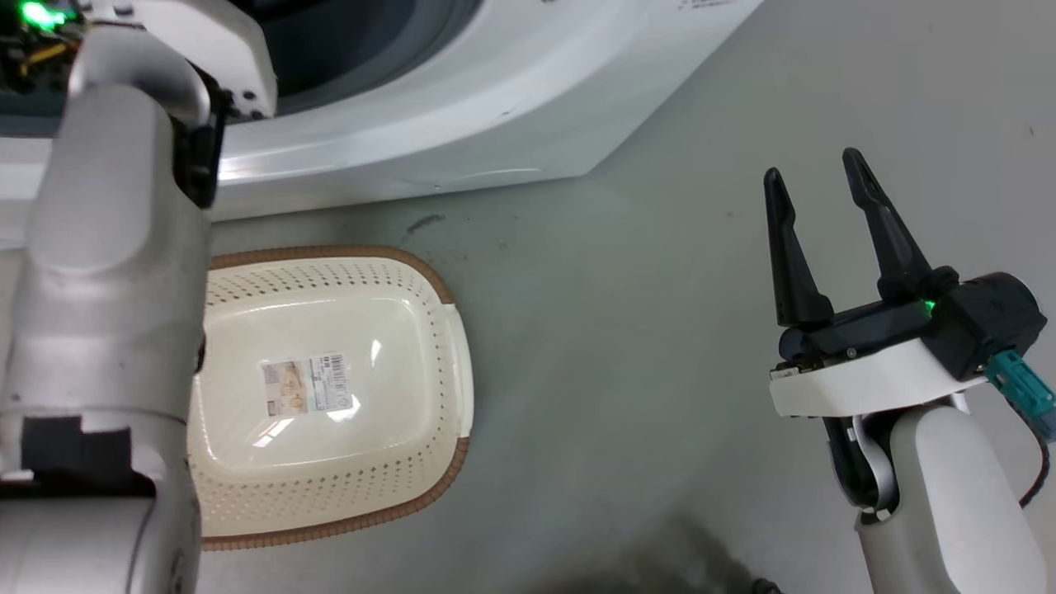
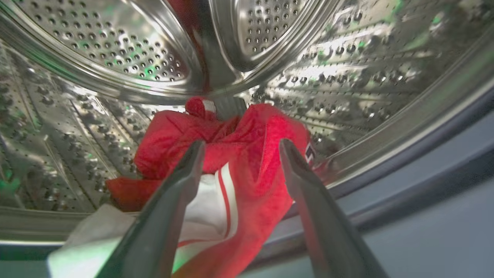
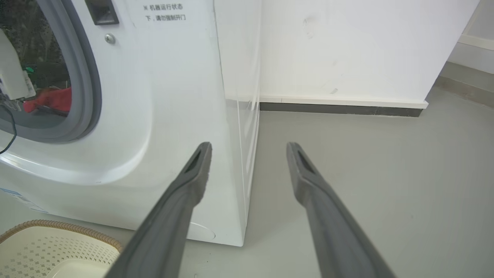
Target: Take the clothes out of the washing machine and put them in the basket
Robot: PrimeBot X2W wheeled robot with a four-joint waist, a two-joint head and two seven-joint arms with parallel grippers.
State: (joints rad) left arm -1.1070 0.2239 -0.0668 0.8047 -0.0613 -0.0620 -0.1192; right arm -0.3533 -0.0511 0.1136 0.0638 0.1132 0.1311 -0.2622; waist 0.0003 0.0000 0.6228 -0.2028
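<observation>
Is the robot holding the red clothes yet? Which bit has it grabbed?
Nothing is held yet. The left gripper is open inside the drum, the clothes showing between its spread fingers. The right gripper is open over the floor.

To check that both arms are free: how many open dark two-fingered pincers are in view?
2. The left pincer is inside the perforated shiny steel drum, pointing at the red-and-white fabric clothes; the right pincer hangs open over the grey floor. None is hidden.

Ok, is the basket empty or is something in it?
Empty, where visible: in the head view the basket shows a bare base and label sticker. The red clothes lie in the washing machine drum.
</observation>
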